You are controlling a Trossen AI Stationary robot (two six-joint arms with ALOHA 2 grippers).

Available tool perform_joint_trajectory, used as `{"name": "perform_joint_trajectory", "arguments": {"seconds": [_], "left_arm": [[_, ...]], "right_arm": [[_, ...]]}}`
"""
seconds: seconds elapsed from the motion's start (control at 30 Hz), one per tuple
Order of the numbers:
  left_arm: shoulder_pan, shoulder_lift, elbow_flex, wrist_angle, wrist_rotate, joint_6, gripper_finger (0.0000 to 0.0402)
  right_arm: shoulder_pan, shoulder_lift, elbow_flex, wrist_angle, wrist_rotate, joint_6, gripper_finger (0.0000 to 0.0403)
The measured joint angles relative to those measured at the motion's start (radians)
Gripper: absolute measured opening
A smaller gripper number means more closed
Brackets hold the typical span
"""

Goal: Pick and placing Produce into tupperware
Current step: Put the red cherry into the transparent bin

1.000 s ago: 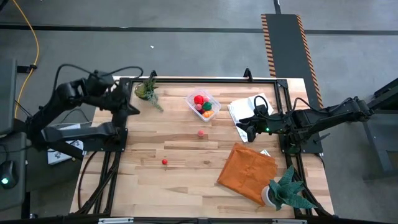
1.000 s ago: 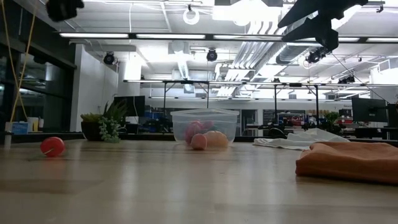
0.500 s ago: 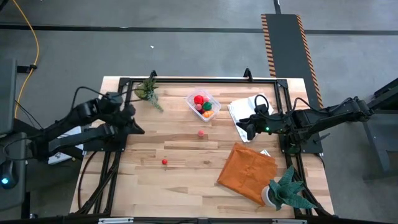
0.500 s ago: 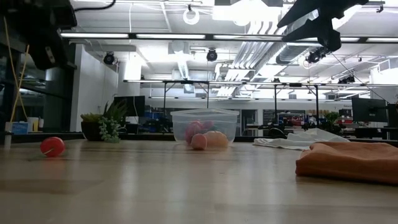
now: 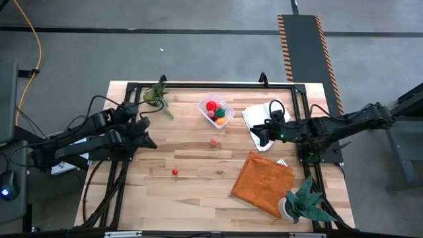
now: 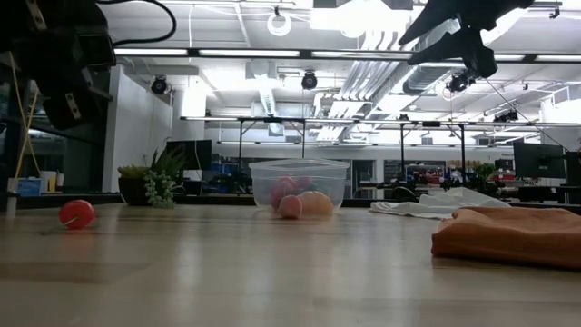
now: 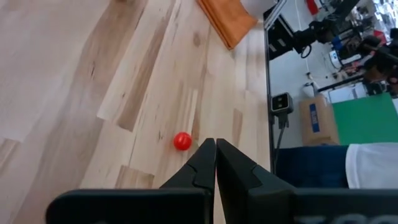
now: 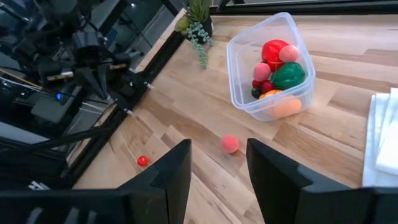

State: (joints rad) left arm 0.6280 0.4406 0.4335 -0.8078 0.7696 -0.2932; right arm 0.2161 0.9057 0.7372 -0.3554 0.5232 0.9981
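Observation:
The clear tupperware [image 5: 216, 111] [image 8: 272, 68] stands at the far middle of the table with red, pink, green and orange produce inside. A loose pink piece [image 5: 214, 141] [image 8: 230, 144] lies just in front of it. A small red ball [image 5: 174, 172] [image 7: 182, 141] lies nearer the left. My left gripper [image 5: 149, 139] [image 7: 215, 155] hovers shut by the table's left edge, pointing down toward the red ball, holding nothing. My right gripper [image 5: 255, 136] [image 8: 217, 174] hangs open above the white cloth, aimed at the pink piece, with nothing between its fingers.
A white cloth [image 5: 264, 116] lies at the far right and an orange cloth [image 5: 262, 183] at the near right. One potted plant [image 5: 156, 96] stands at the far left, another [image 5: 304, 201] at the near right corner. Black frame rails [image 5: 211, 84] border the table.
My left gripper has come down from high above the table's left side and tipped to point down toward the red ball, staying shut. My right gripper has stayed in place and rolled slightly at the wrist. The produce and the tupperware have not moved.

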Motion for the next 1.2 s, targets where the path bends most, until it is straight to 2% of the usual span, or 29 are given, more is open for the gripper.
{"name": "perform_joint_trajectory", "arguments": {"seconds": [0.17,0.37,0.5,0.8,1.03,1.2], "left_arm": [[-0.041,0.000,0.000,-0.001,-0.020,-0.004,0.0003],[-0.209,0.000,0.000,-0.002,-0.091,-0.042,0.0003],[-0.351,0.002,0.000,0.007,-0.205,-0.099,0.0003],[-0.659,0.024,0.001,0.147,-0.601,-0.194,0.0003],[-0.855,0.177,0.001,0.182,-0.757,-0.264,0.0003],[-0.930,0.303,0.001,0.255,-0.843,-0.292,0.0003]], "right_arm": [[0.000,0.046,0.000,0.020,0.000,-0.001,0.0144],[0.000,0.101,0.000,0.025,-0.004,0.000,0.0144],[0.000,0.122,0.000,0.032,-0.005,0.000,0.0144],[0.000,0.122,0.000,0.032,-0.026,-0.008,0.0144],[0.000,0.122,0.000,0.032,-0.036,-0.012,0.0144],[0.000,0.122,0.000,0.032,-0.057,-0.030,0.0144]]}}
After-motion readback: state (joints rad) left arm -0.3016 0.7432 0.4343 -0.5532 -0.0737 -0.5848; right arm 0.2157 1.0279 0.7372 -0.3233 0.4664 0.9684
